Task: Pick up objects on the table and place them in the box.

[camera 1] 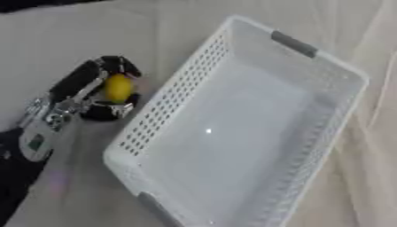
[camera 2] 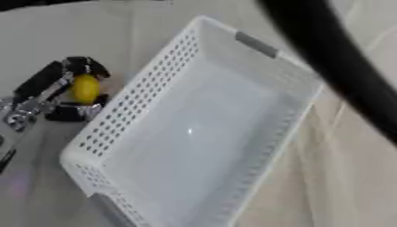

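At the left, the robot's black and silver left hand (camera 1: 93, 88) has its fingers and thumb curled round a small yellow rounded object (camera 1: 118, 87), possibly a lemon-like fruit or toy, which sits inside the grasp just beside the basket's left wall and not yet over it. It looks light and smooth-skinned, so it may slip if held only at the tips; taking it across its middle, as the fingers do now, seems the sound hold. Whether it is hard or soft cannot be told.

To its right lies the white perforated plastic basket (camera 1: 155, 115) with grey handles, set askew and seemingly holding nothing, so there is ample room to drop the object anywhere inside.

Everything rests on a cream cloth-covered table (camera 1: 364, 177), creased at the right. A black arm (camera 2: 341, 75) crosses the right eye view's upper right; the right hand itself is out of sight.
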Available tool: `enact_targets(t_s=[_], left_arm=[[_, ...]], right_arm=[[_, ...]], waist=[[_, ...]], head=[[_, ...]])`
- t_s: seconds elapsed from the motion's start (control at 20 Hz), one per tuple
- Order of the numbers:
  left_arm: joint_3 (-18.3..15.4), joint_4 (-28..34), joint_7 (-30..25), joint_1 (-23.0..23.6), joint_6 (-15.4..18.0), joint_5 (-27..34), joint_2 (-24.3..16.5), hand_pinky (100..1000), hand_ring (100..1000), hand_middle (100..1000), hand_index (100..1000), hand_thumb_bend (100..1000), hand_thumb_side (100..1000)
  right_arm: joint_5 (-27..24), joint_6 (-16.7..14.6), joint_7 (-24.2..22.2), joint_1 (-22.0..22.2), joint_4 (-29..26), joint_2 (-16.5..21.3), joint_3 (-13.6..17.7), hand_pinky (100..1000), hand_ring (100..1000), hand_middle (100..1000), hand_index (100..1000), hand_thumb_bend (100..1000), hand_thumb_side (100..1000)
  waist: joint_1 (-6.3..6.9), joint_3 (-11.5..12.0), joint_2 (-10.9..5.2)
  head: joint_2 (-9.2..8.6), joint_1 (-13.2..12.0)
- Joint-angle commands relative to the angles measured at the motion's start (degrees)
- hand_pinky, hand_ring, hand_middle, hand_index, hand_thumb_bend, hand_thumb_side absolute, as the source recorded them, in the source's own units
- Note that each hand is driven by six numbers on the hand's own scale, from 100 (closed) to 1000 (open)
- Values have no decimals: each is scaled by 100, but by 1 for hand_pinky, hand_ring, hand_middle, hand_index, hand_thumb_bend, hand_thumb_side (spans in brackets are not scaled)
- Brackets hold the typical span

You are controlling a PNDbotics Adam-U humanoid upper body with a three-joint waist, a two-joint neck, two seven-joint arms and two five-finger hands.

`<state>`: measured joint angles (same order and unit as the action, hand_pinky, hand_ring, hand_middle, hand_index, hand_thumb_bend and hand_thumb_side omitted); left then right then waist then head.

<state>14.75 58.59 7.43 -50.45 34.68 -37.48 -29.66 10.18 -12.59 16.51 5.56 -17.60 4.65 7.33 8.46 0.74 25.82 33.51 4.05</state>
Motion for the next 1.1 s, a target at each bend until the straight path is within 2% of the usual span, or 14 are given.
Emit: enact_targets(t_s=[0.05,0.1,0.15,0.2,0.25,0.3,0.35,0.7,0.8,0.85,0.9,0.95,1.1], left_arm=[[91,24,18,-19,-75,-202,1,100,371,476,544,128,100],[73,57,62,-16,-87,-199,2,115,424,523,597,138,100],[43,95,121,-17,-95,-169,6,100,100,195,305,100,100],[17,132,175,-18,-96,-131,3,100,100,100,205,100,100],[2,173,203,-18,-88,-120,-9,100,100,100,171,149,100],[-14,222,203,-17,-74,-145,-24,100,100,100,176,100,100],[-36,283,196,-19,-53,-197,-39,100,100,100,160,314,100],[-206,483,276,2,-40,-367,-103,100,100,100,159,346,100],[-274,553,303,8,-47,-425,-164,100,100,100,157,431,100],[-307,602,311,1,-39,-499,-222,100,100,100,158,506,100],[-340,647,312,-21,-21,-627,-314,100,100,100,158,495,100],[-374,674,329,-42,-21,-788,-403,100,100,100,159,585,100],[-433,631,425,-90,41,-1189,-761,100,100,100,160,683,100]], right_arm=[[30,9,-25,99,7,31,26,467,579,672,719,100,874],[29,10,-25,96,8,28,27,467,579,672,719,100,874],[27,11,-25,94,8,25,27,468,579,672,719,100,874],[25,12,-25,92,8,24,27,468,579,672,719,100,874],[23,12,-25,91,8,24,27,468,579,672,719,100,874],[21,13,-25,90,8,23,28,468,579,672,719,100,874],[19,13,-25,91,8,23,28,468,579,672,719,100,874],[3,5,-33,103,5,23,27,467,579,672,719,100,874],[1,4,-41,106,4,27,26,467,579,671,719,100,873],[0,4,-44,108,4,30,25,467,578,671,718,100,873],[0,3,-47,110,3,35,25,467,578,671,718,100,873],[-2,2,-48,113,3,41,25,467,578,671,718,100,873],[-15,4,-47,125,10,64,29,467,579,672,718,100,872]], waist=[[-51,-22,-55],[-51,-21,-51],[-52,-19,-48],[-51,-18,-46],[-50,-18,-44],[-49,-17,-43],[-50,-13,-43],[-71,-2,-60],[-75,-3,-68],[-75,-4,-73],[-74,-3,-79],[-70,0,-84],[-46,16,-96]], head=[[0,-21],[4,-21],[12,-21],[16,-21],[18,-20],[19,-18],[21,-16],[-3,-10],[-34,-1],[-49,9],[-62,20],[-77,26],[-159,61]])
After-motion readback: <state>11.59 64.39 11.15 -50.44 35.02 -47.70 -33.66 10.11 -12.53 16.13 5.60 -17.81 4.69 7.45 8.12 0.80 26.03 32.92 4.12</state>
